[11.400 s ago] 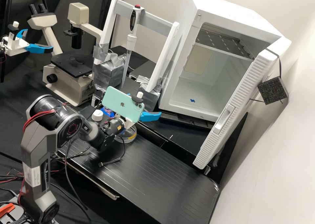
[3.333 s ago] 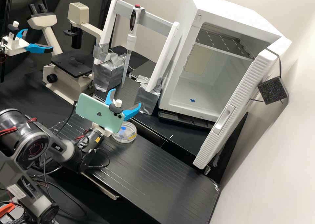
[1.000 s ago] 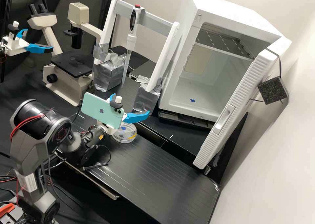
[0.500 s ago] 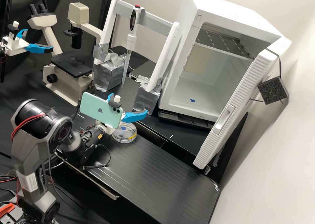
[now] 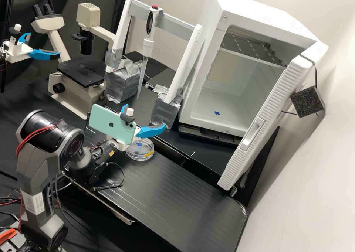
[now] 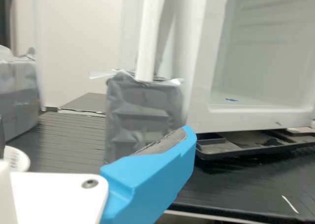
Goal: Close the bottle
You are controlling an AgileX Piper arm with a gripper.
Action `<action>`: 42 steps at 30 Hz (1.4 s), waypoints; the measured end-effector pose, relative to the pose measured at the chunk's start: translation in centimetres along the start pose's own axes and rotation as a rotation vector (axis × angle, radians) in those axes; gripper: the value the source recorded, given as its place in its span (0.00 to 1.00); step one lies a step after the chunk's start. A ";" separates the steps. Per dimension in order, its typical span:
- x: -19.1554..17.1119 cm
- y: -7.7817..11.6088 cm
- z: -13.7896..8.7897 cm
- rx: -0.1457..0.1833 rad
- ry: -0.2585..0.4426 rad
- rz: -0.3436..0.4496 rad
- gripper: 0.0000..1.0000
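Beyond the stacked clear dishes, my gripper (image 5: 144, 116) stands with its blue fingers wide apart. The mint-green phone (image 5: 111, 124) mounted on the arm hides the bench behind it, and I cannot make out the bottle's body. Between the fingers of my gripper (image 6: 93, 131), close to the left one, the edge of a round white cap (image 6: 17, 160) with dark print shows low in the wrist view. Whether it sits on a bottle cannot be told. The blue finger (image 6: 152, 170) has a grey pad, and nothing touches that pad.
Clear dishes (image 5: 139, 149) lie on the black ribbed board (image 5: 159, 189) just below the gripper. Behind stand a white frame (image 5: 183, 63) with a pipette (image 5: 148, 45), a microscope (image 5: 75, 96) and an open white incubator (image 5: 207, 108). A second arm's gripper (image 5: 39, 54) is at the left.
Compared with the oldest frame, the gripper is farther left, and the white cap seen then beside the arm is now hidden. Over the last second the gripper and phone have drifted slightly left.
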 end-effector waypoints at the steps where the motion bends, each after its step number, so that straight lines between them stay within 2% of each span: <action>1: 0.0 0.0 -0.2 0.000 0.007 -0.002 1.00; 6: -0.1 -0.3 -0.5 -0.017 0.018 -0.009 1.00; 18: -0.1 -0.6 -0.7 -0.011 0.017 -0.016 1.00; 24: 0.4 -1.1 -1.5 -0.053 0.032 -0.048 1.00; 35: 0.4 0.0 -1.7 -0.059 0.034 -0.019 1.00; 37: -0.1 0.6 -1.5 -0.047 0.032 -0.008 1.00; 42: -1.9 2.3 -0.8 0.022 0.025 0.043 1.00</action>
